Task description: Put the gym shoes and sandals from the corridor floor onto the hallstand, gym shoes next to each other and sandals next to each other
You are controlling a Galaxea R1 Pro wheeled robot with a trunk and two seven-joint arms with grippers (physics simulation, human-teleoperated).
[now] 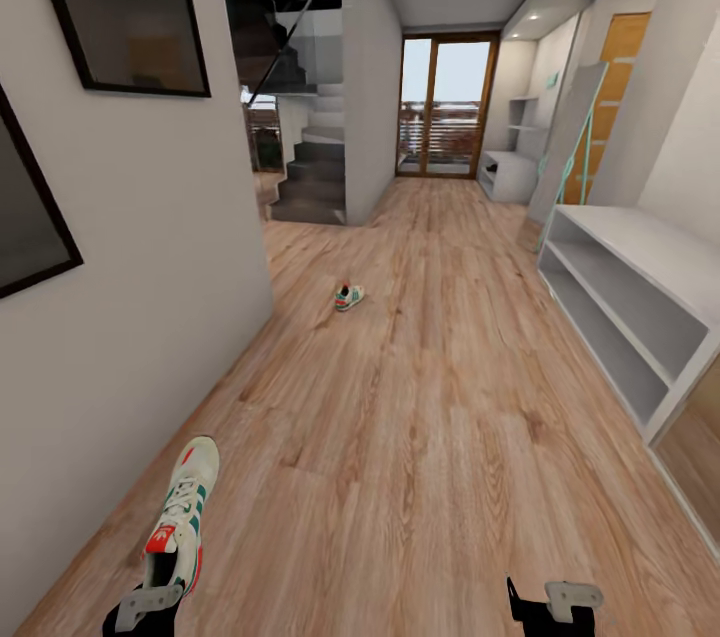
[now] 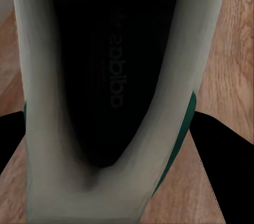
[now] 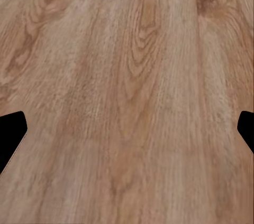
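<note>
One gym shoe (image 1: 185, 515), white with green stripes and a red tongue, is held at its heel end by my left gripper (image 1: 150, 607), low by the left wall. In the left wrist view its dark opening (image 2: 116, 76) sits between the black fingers (image 2: 225, 155), which are shut on it. The other gym shoe (image 1: 349, 297) lies on the corridor floor (image 1: 400, 437) farther ahead. The hallstand (image 1: 625, 302) stands along the right wall, its shelves bare. My right gripper (image 1: 550, 603) hangs open over bare planks (image 3: 127, 102). The sandals are out of view.
A white wall with dark framed pictures (image 1: 120, 7) runs close on the left. A staircase (image 1: 310, 177) and a glass door (image 1: 447, 107) are at the corridor's far end. A folded ironing board leans beyond the hallstand.
</note>
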